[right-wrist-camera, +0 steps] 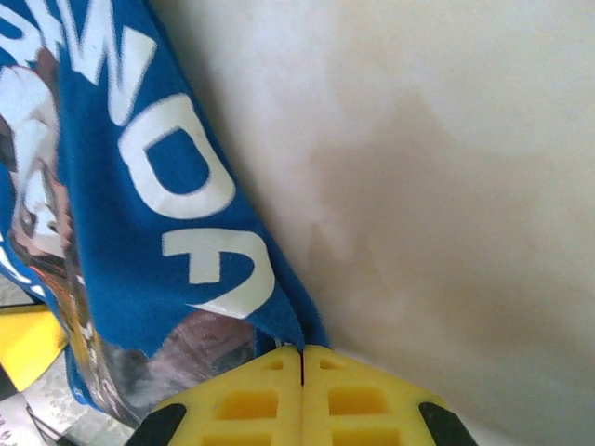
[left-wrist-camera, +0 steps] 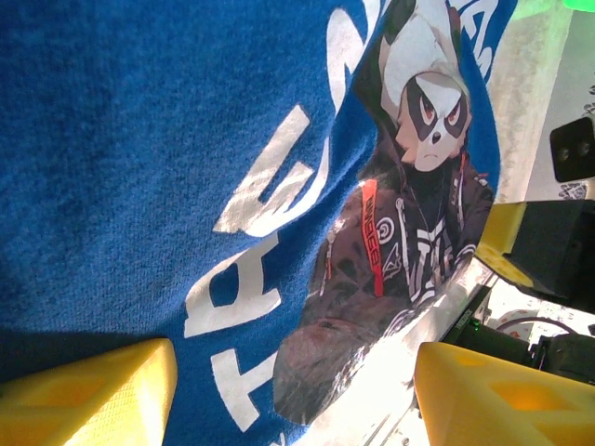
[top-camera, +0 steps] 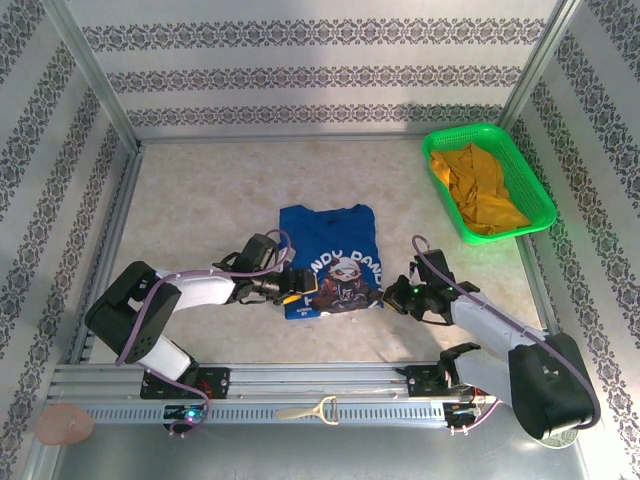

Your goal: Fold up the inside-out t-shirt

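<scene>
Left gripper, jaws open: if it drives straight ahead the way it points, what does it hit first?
The blue t-shirt: the left gripper points at its panda print, with cloth spanning the gap ahead of its open fingers. Likely close, but depth is unclear from the wrist view.

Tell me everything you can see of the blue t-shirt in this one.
The royal-blue cloth t-shirt lies flat, folded into a rough rectangle on the beige tabletop, print side up: white lettering and a panda-like figure in a dark hoodie. The right tool is shut on its right edge, apparently pinching it. The open left tool hovers over its near-left part.
</scene>
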You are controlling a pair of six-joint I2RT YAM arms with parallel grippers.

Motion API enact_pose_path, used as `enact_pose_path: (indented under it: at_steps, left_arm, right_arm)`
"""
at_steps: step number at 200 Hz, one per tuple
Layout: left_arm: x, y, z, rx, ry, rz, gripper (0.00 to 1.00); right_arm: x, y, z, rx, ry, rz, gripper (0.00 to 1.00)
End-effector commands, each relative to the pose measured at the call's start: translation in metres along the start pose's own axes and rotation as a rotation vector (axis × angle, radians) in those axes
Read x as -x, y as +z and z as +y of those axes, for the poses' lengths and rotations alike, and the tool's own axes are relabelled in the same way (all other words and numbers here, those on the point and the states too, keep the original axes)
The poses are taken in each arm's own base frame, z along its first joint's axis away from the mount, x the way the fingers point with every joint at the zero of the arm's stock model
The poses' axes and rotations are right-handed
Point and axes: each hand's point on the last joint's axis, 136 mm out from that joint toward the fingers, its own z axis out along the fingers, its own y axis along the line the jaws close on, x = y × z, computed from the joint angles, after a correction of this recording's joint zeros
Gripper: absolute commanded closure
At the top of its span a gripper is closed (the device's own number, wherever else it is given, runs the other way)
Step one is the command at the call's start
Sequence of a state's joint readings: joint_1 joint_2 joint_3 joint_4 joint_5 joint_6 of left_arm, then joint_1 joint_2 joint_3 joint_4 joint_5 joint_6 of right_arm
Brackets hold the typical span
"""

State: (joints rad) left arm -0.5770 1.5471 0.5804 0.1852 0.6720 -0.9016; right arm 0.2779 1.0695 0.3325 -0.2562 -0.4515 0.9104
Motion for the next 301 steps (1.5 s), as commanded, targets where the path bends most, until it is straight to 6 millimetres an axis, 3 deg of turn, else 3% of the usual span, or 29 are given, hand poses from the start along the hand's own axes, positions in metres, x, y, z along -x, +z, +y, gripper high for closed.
enact_pose_path:
  at_steps: [1,19,35,47,57,77,104,119,149,172,194,257,301]
  left_arm:
    - [-0.011,0.002,0.026,0.08,-0.033,-0.006,0.31]
    - [-0.012,0.0,0.03,0.093,-0.041,-0.017,0.31]
    - [-0.009,-0.003,0.028,0.093,-0.038,-0.033,0.31]
    - [-0.004,-0.007,0.018,0.081,-0.022,-0.049,0.31]
    - [0.004,-0.013,0.004,0.066,0.0,-0.068,0.31]
    - [0.027,-0.029,-0.038,0.019,0.073,-0.129,0.3]
    - [0.068,-0.041,-0.084,-0.029,0.153,-0.178,0.25]
    - [0.095,-0.033,-0.094,-0.049,0.166,-0.168,0.25]
    - [0.157,-0.006,-0.102,-0.089,0.187,-0.141,0.24]
    - [0.196,0.004,-0.093,-0.091,0.169,-0.144,0.24]
    - [0.219,0.005,-0.079,-0.089,0.14,-0.148,0.24]
    - [0.243,0.007,-0.014,-0.04,0.035,-0.161,0.24]
    - [0.257,0.007,0.003,-0.011,0.005,-0.182,0.25]
  right_arm:
    - [-0.021,-0.003,-0.028,-0.086,0.059,0.049,1.0]
    - [-0.034,-0.009,-0.05,-0.183,0.13,0.075,1.0]
    - [-0.036,-0.014,-0.056,-0.204,0.188,0.062,1.0]
    - [-0.029,-0.019,-0.045,-0.165,0.198,0.031,0.69]
    - [-0.019,-0.024,-0.034,-0.135,0.189,-0.007,0.6]
    - [0.016,-0.041,0.012,-0.038,0.096,-0.096,0.56]
    - [0.059,-0.044,0.075,0.073,-0.071,-0.126,0.56]
    - [0.082,-0.042,0.11,0.129,-0.142,-0.123,0.57]
    - [0.12,-0.022,0.153,0.2,-0.216,-0.103,0.65]
    - [0.138,-0.001,0.165,0.214,-0.218,-0.07,0.72]
    - [0.151,0.017,0.161,0.188,-0.201,-0.067,0.74]
    - [0.186,0.067,0.126,0.052,-0.117,-0.061,0.71]
    - [0.208,0.088,0.133,0.038,-0.109,-0.037,0.65]
